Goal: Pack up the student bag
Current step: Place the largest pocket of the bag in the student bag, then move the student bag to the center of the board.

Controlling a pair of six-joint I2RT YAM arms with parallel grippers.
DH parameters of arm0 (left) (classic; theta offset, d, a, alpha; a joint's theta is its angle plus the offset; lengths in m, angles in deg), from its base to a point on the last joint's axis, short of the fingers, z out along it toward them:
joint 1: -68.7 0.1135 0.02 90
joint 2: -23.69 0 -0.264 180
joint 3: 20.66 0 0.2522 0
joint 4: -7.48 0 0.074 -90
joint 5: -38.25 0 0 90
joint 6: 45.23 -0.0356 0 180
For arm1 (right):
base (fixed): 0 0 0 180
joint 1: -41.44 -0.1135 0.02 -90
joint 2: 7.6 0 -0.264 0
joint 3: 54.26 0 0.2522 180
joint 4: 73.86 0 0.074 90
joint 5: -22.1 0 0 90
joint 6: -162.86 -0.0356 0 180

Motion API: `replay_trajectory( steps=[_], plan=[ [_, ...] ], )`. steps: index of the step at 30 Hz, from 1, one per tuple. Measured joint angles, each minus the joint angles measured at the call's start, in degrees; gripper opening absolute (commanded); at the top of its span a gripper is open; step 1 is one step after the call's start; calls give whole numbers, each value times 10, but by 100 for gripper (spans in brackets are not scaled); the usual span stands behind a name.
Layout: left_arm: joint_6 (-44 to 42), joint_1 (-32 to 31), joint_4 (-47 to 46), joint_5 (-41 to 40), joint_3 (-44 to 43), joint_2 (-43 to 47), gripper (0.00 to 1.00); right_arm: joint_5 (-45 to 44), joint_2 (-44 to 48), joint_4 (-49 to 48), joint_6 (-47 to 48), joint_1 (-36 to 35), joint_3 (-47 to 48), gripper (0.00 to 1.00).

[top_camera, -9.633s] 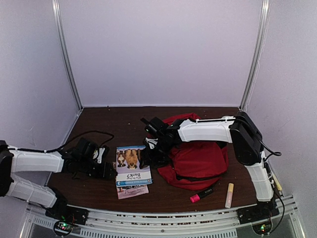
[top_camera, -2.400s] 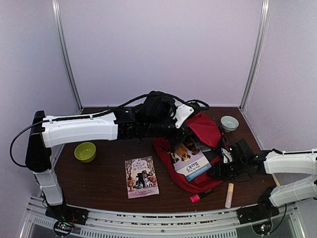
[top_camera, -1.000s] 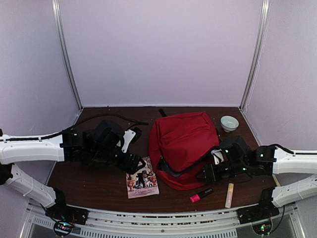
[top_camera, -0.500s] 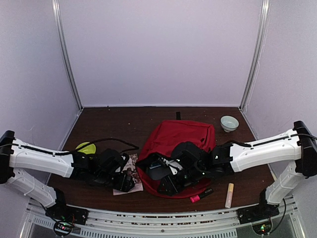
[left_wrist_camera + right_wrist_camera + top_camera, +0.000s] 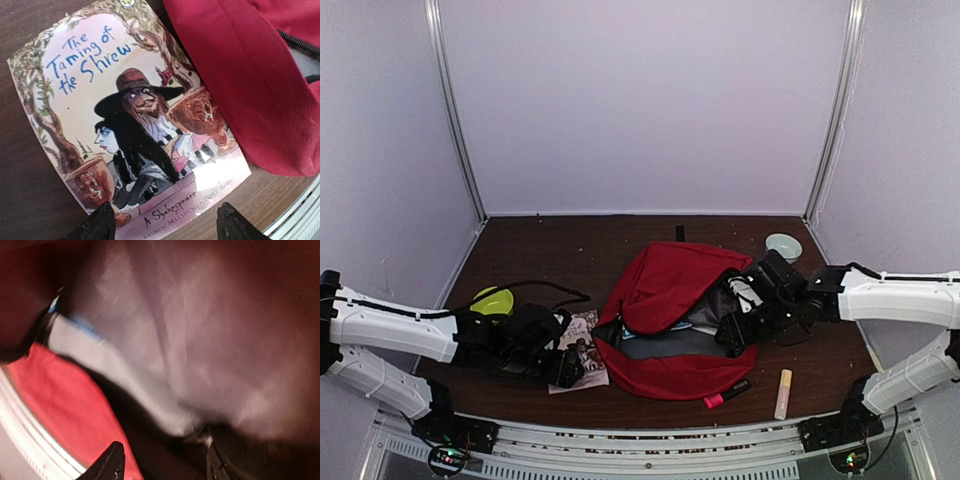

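Mid-table, the student bag lies with its mouth gaping. The right gripper is poked in at its 3 o'clock side, jaws parted in front of the dark lining. Over at the bag's 9 o'clock, the left gripper hovers above the Shrew book, jaws spread wide.

We count one student bag, one picture book on the counter, two bowls, namely a green bowl and a pale bowl, two markers, a pink marker and a pale yellow marker, and two pincers, the left pincer and the right pincer
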Motion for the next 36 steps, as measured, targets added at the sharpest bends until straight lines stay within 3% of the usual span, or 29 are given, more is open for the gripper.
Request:
replay_trajectory(
  steps=[6, 10, 16, 21, 25, 30, 36],
  plan=[
    [15, 1, 15, -15, 37, 46, 76, 41, 119, 66, 33, -1, -32, 56],
    [24, 8, 28, -18, 61, 72, 80, 125, 221, 106, 47, -2, -45, 54],
    [25, 26, 33, -18, 69, 80, 84, 314, 267, -17, 27, -97, -44, 54],
    [24, 33, 28, -9, 70, 60, 85, 305, 95, -137, 3, -165, 45, 47],
    [24, 36, 21, -5, 70, 56, 85, 220, -115, -137, 7, -192, 220, 47],
    [25, 41, 4, -2, 80, 62, 85, 132, -293, -103, 13, -202, 358, 48],
    [30, 50, -30, 1, 104, 83, 84, 141, -463, -72, -9, -212, 454, 49]
  ],
)
